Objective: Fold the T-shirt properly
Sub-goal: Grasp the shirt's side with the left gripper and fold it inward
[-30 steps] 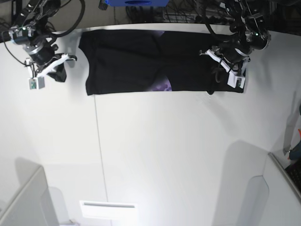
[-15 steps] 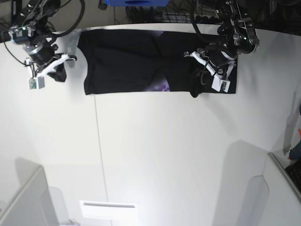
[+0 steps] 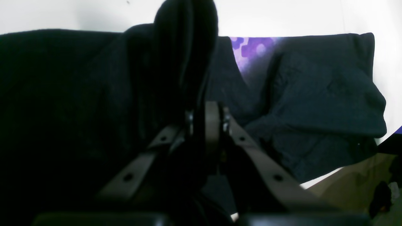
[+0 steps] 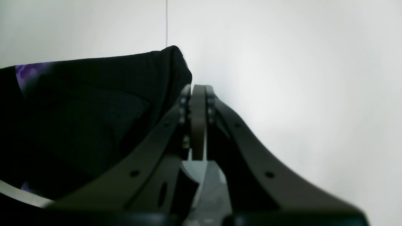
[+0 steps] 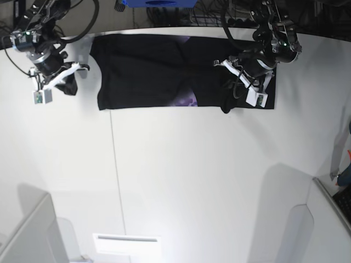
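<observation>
The black T-shirt (image 5: pixel 142 71) lies stretched along the table's far edge, with a bit of purple print (image 5: pixel 189 100) showing at its front hem. My left gripper (image 5: pixel 227 102) is over the shirt's right part and is shut on a raised fold of black cloth. In the left wrist view the pinched cloth (image 3: pixel 185 53) stands up from the closed gripper (image 3: pixel 205 108), and the purple print (image 3: pixel 248 50) shows beyond it. My right gripper (image 5: pixel 68 85) is shut and empty just left of the shirt. In the right wrist view it (image 4: pixel 194 94) hangs over white table, with the shirt (image 4: pixel 78 110) to its left.
The white table (image 5: pixel 192 175) has a seam line (image 5: pixel 114 164) running front to back. A blue object (image 5: pixel 159 3) and cables sit behind the far edge. Grey box-like shapes stand at the front left (image 5: pixel 27 235) and front right (image 5: pixel 307 230) corners.
My left gripper has moved left with the shirt's right end in it, pulling that end inward. In the last half second it hardly moved. The right arm has stayed put.
</observation>
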Available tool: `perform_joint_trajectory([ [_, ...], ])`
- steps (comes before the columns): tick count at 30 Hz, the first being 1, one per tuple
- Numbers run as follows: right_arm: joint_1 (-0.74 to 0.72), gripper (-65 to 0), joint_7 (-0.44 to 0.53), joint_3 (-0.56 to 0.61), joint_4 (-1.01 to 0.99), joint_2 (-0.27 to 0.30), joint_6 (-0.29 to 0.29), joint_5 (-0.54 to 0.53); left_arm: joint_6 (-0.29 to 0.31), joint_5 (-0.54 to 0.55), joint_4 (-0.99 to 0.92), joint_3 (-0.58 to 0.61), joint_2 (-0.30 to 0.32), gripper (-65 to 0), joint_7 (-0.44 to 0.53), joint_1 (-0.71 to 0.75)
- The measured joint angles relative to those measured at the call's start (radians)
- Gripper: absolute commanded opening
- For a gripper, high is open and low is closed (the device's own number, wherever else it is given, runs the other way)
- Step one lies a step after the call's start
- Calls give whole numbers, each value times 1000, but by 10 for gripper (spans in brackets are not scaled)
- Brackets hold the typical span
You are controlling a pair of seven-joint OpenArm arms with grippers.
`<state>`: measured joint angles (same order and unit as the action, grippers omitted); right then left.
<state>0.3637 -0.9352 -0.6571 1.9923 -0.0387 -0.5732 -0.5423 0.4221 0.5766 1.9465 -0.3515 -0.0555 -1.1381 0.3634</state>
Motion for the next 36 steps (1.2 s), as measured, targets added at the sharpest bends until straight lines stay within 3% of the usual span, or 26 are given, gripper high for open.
perform_joint_trajectory([
  [24, 0, -650, 0, 0, 0, 0, 0, 0, 0, 3, 0, 0, 0, -650, -11, 5],
  [27, 0, -650, 0, 0, 0, 0, 0, 0, -2, -1, 0, 42, 10, -650, -14, 6],
  [32, 0, -650, 0, 0, 0, 0, 0, 0, 0, 8, 0, 138, 5, -362, -15, 4],
  [36, 0, -650, 0, 0, 0, 0, 0, 0, 0, 5, 0, 136, 4, -235, -15, 2],
])
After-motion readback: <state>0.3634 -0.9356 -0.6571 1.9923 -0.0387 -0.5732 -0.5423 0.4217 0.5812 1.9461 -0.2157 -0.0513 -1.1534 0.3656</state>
